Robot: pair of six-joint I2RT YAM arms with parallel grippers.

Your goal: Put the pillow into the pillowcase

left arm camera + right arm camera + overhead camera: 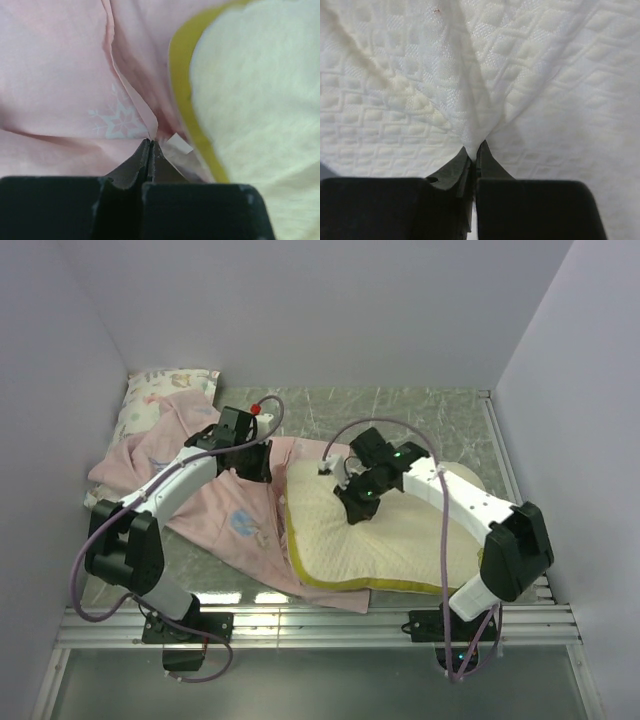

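The cream dimpled pillow (385, 540) with a yellow side band lies at the table's centre right, its left edge overlapping the pale pink pillowcase (200, 500) spread to its left. My left gripper (255, 468) is shut on a fold of the pillowcase (75, 75) right beside the pillow's yellow band (182, 95). A small white tag shows next to the tips. My right gripper (358, 508) is shut on a pinched ridge of the pillow's cover (470, 120), on top of the pillow near its middle.
A smaller white pillow (160, 395) with animal-and-flower print lies at the back left, partly under the pillowcase. Grey walls close in the back, left and right. Metal rails (320, 625) run along the near edge by the arm bases.
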